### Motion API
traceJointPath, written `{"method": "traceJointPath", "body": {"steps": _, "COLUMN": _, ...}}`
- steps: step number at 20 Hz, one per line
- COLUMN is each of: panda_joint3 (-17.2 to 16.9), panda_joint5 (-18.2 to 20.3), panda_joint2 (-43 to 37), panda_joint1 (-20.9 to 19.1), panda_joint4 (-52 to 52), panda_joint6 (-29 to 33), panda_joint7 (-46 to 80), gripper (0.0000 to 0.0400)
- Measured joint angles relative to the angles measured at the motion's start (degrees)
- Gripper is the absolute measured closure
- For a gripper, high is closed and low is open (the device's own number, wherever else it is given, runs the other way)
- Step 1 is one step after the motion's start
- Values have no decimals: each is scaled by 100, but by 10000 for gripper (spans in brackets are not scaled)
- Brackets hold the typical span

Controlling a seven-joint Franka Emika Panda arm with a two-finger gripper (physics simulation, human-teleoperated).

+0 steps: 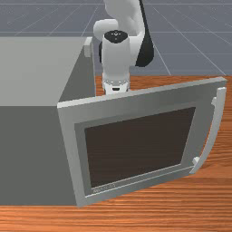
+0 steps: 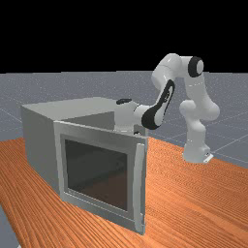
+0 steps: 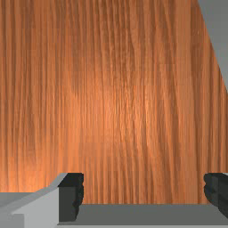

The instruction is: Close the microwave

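Observation:
The grey microwave fills the front view's left, and its door stands wide open, with the curved handle at the door's free edge. Behind the door is my gripper, on the arm's side, its fingers hidden by the door there. In the far view the hand reaches down between the microwave body and the open door. In the wrist view my gripper is open, its two dark fingertips far apart with nothing held between them.
The wooden table lies under the microwave and the door. In the wrist view, bare wood lies below the hand, with a grey surface near the fingertips and another grey part at one corner.

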Motion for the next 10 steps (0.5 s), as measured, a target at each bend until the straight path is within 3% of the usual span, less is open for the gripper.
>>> {"method": "traceJointPath", "body": {"steps": 1, "panda_joint3": 0, "panda_joint5": 0, "panda_joint2": 0, "panda_joint1": 0, "panda_joint4": 0, "panda_joint6": 0, "panda_joint7": 0, "gripper": 151}}
{"method": "traceJointPath", "body": {"steps": 2, "panda_joint3": -14, "panda_joint5": 30, "panda_joint2": -16, "panda_joint1": 10, "panda_joint4": -4, "panda_joint6": -50, "panda_joint7": 110, "gripper": 92}}
{"method": "traceJointPath", "body": {"steps": 4, "panda_joint3": -29, "panda_joint5": 62, "panda_joint2": -43, "panda_joint1": 15, "panda_joint4": -4, "panda_joint6": -96, "panda_joint7": 216, "gripper": 34}}
{"method": "traceJointPath", "body": {"steps": 5, "panda_joint3": -143, "panda_joint5": 117, "panda_joint2": -541, "panda_joint1": 138, "panda_joint4": -320, "panda_joint6": -948, "panda_joint7": 1520, "gripper": 175}}
{"method": "traceJointPath", "body": {"steps": 6, "panda_joint3": -220, "panda_joint5": 289, "panda_joint2": -980, "panda_joint1": 236, "panda_joint4": -316, "panda_joint6": -1682, "panda_joint7": 2758, "gripper": 262}}
{"method": "traceJointPath", "body": {"steps": 8, "panda_joint3": -379, "panda_joint5": 795, "panda_joint2": -1336, "panda_joint1": 310, "panda_joint4": -148, "panda_joint6": -2592, "panda_joint7": 5058, "gripper": 348}}
{"method": "traceJointPath", "body": {"steps": 10, "panda_joint3": -526, "panda_joint5": 1329, "panda_joint2": -1383, "panda_joint1": 248, "panda_joint4": -118, "panda_joint6": -2993, "panda_joint7": 6579, "gripper": 381}}
